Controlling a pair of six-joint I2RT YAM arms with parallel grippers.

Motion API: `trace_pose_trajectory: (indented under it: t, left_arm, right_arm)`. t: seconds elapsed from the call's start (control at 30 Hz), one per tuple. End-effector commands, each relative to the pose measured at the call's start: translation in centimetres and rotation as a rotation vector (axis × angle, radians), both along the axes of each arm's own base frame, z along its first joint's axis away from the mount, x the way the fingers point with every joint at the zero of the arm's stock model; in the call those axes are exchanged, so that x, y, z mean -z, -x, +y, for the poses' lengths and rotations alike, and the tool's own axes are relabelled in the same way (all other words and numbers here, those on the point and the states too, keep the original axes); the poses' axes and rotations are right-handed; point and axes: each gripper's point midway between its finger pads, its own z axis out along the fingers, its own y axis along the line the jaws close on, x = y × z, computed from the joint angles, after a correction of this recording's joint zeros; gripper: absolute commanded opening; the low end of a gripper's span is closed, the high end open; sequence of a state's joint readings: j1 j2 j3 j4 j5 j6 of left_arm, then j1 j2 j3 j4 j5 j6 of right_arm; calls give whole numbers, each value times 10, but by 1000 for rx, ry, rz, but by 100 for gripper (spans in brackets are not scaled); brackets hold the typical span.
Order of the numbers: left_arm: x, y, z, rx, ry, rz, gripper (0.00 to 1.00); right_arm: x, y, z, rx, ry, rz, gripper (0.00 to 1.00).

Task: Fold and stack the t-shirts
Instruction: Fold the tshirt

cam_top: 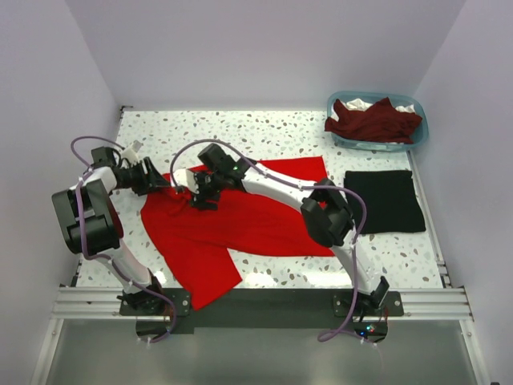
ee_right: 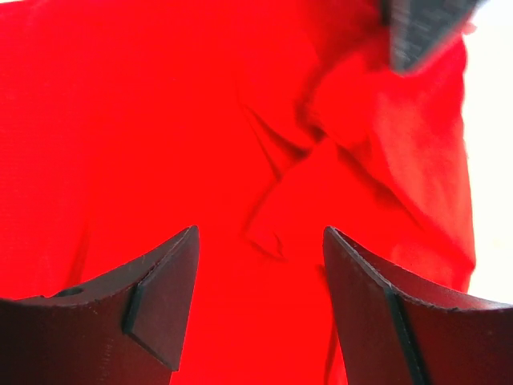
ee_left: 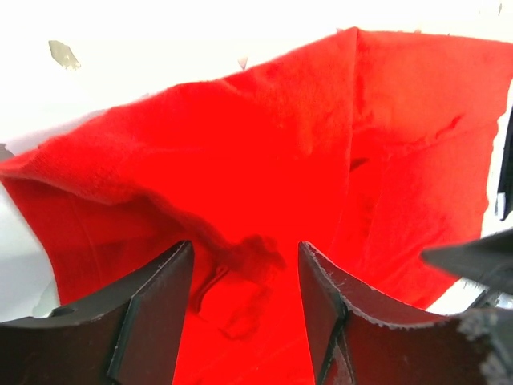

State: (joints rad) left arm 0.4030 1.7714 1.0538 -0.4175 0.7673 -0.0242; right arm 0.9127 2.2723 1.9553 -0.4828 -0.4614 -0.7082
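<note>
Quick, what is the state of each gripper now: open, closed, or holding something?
Left gripper: open, fingers apart over a wrinkle in the red t-shirt, not clamped.
Right gripper: open above the red t-shirt, holding nothing.

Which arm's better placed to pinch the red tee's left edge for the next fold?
Likely left: left gripper, open, sits at the red tee's edge; right gripper, also open, is farther in.
</note>
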Motion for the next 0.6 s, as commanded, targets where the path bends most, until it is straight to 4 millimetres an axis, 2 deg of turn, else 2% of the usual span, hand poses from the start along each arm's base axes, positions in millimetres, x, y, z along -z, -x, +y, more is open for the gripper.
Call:
trace_pose_trajectory:
  t: [0.0,0.17,0.27,0.3,0.4,0.47,0.57]
  left_arm:
    - [-6,-12,-2,-20,43,-35,59]
    - [-6,-12,-11,-10,73,-31,56]
    - [-3,-9,-17,-2,76,-20,56]
    - [-2,-9,-19,2,76,-18,54]
    - [-1,-8,-23,3,83,-15,51]
    - [-2,-10,-23,0,87,-19,47]
    - [-3,-14,-21,-3,81,-27,43]
  right_arm:
    - [-4,-3,19,-55,-38,-76,66]
    - [16,8,24,-96,0,-76,65]
    - [29,2,25,-74,19,-101,59]
    - [36,-1,26,-65,29,-104,51]
    - [41,-12,24,-25,48,-144,38]
    - [43,-15,24,-12,52,-161,34]
    - [39,-22,22,16,47,-194,20]
